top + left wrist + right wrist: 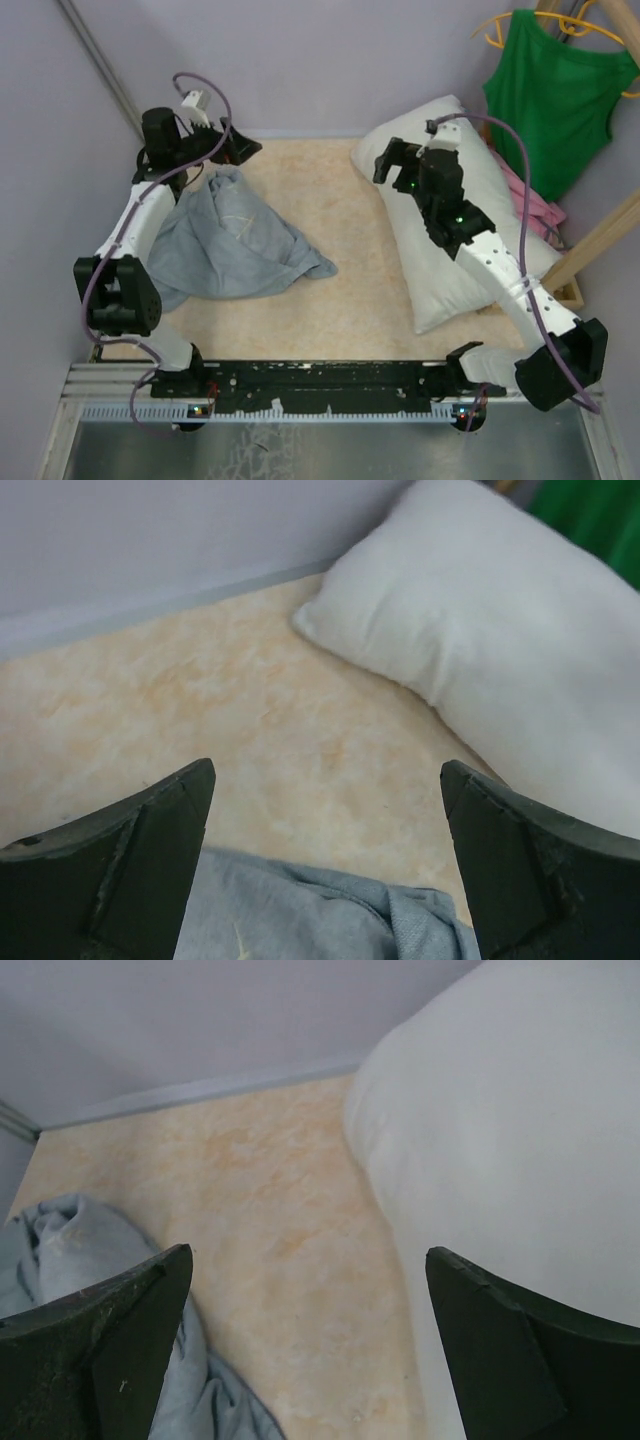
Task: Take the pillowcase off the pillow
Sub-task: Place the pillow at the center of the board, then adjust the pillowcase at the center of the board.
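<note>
1. The pillowcase lies in a crumpled, pale grey-blue heap on the left side of the counter. It is fully apart from the pillow, which lies bare and white along the right side. A stretch of bare counter runs between them.
2. The left jaws are spread wide and hold nothing. They hover over the far end of the heap, close to the back wall.
3. The right jaws are also wide apart and empty, above the far end of the pillow.
4. Judging from how things lie, the case is off and the job looks unfinished.
5. The pillowcase should handle as light, limp cloth with no stiffness. Lifted, it will drape, sag and trail rather than keep its shape.
6. The best hold on it looks like a raised fold on top of the heap. The pointed corner that trails toward the middle of the counter would also do. Pinch cloth only, since a flat press onto the counter may catch nothing.
7. The pillow looks plump, soft and springy, and bulky but probably light. The jaws cannot span its body, so a corner or an edge seam is the place to pinch.
8. Its smooth cover may slip from a shallow grip.
9. A green tank top and a pink garment sit just beyond the pillow on the right. Any pull on the pillow could drag against them.
</note>
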